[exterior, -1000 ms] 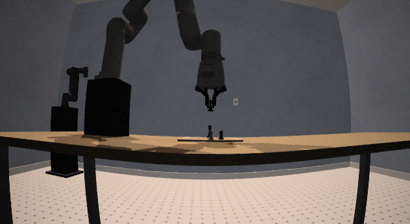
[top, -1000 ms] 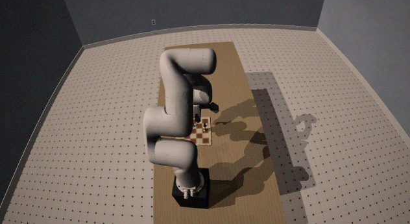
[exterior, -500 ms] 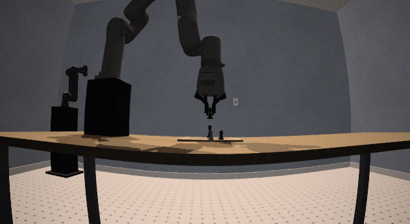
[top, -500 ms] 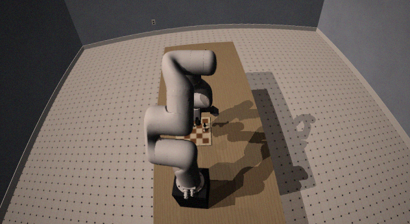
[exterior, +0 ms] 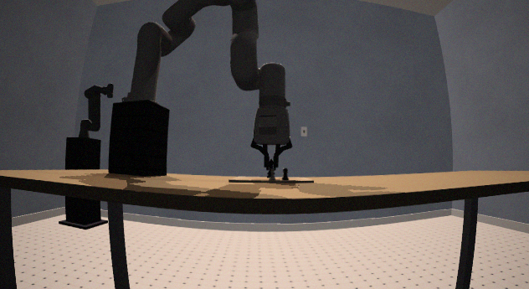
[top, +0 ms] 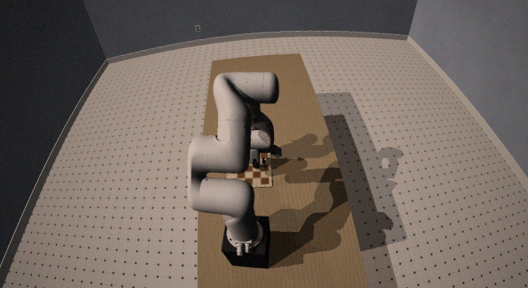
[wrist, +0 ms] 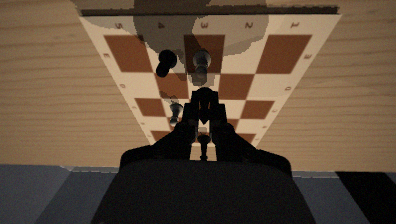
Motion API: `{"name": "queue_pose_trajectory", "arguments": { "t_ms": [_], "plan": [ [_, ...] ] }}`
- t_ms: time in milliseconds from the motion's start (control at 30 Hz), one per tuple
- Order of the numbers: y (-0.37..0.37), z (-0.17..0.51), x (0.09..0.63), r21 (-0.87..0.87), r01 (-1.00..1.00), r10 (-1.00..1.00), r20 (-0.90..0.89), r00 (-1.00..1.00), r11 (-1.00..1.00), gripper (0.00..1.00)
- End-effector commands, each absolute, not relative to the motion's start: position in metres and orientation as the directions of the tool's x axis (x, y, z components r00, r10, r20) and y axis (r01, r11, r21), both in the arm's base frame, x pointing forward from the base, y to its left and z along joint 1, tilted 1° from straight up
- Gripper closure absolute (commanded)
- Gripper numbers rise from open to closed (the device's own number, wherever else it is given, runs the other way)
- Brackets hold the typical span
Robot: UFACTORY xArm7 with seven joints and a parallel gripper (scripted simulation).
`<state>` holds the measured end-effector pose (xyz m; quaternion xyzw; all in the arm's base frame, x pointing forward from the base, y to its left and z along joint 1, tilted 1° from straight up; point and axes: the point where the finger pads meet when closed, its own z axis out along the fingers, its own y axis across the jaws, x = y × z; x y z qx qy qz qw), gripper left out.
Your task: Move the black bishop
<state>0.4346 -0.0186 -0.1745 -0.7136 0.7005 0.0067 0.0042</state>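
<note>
the end effector hangs straight down from the arm, low over the chessboard, its fingers drawn in and clamped on the black bishop, which shows as a thin dark piece between them in the wrist view. from the side the piece looks to be at or just above the board's surface; whether its base touches cannot be told, and the square under it is hidden by the fingers. ahead of the end effector in the wrist view stand four other pieces: a round-headed black piece and a grey piece near the far numbered edge, a smaller piece just beside the left finger, and a dark one seen between the fingers, beyond the held bishop. the board lies flat on the wooden tabletop.
</note>
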Motion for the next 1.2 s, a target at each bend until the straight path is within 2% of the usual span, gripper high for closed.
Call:
{"name": "queue_pose_trajectory", "arguments": {
  "t_ms": [0,1167],
  "plan": [
    [-0.0188,-0.1797,0.4378,-0.002,-1.0,-1.0,-0.015,0.018,-0.018,1.0],
    [-0.0187,-0.1831,0.4379,-0.002,-1.0,-1.0,-0.015,0.018,-0.018,1.0]
  ]
}}
